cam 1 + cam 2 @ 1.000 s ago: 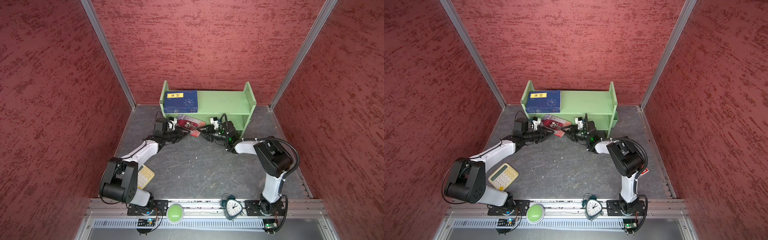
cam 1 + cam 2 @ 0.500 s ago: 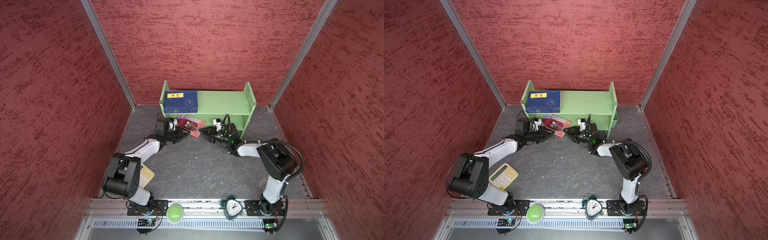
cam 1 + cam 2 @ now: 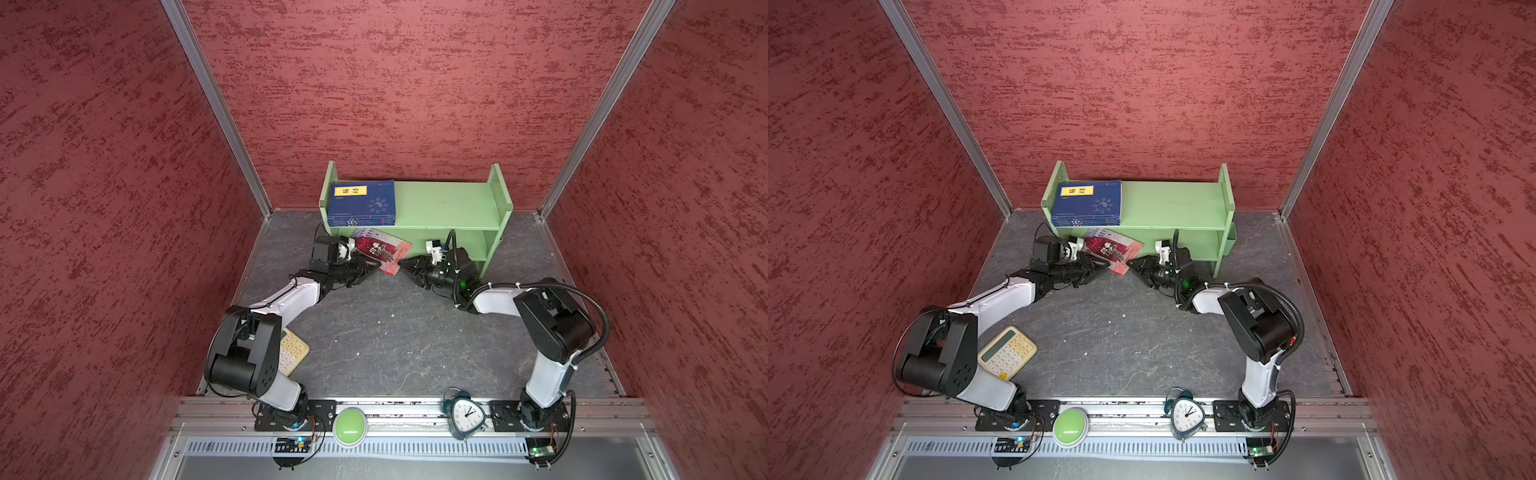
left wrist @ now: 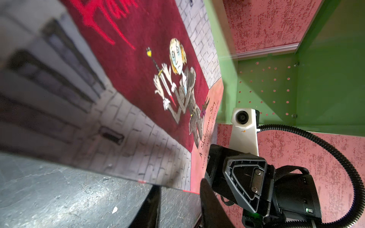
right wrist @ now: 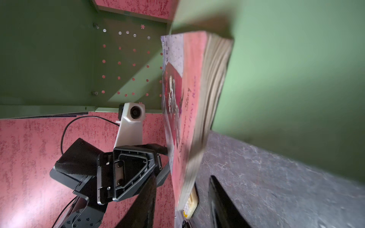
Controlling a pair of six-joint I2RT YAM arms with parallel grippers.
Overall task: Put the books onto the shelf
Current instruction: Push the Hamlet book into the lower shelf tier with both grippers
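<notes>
Now that your right arm has drawn slightly back from the shelf (image 3: 449, 203), the red book (image 3: 380, 249) leans tipped up by its lower level — not in yet; your left gripper (image 3: 368, 266) is part open at its lower edge; your right gripper (image 3: 404, 264) has jaws apart round its corner.

Top views evenly lit and sharp, wide-angle bend at edges, wrist views blurred up close, diagonal shadow across shelf (image 4: 264, 86) panel

Shelf (image 3: 444, 205): matt green painted wood
Red book (image 4: 126, 59): smooth paper cover
Table (image 3: 399, 332): scuffed dark slate-like surface
</notes>
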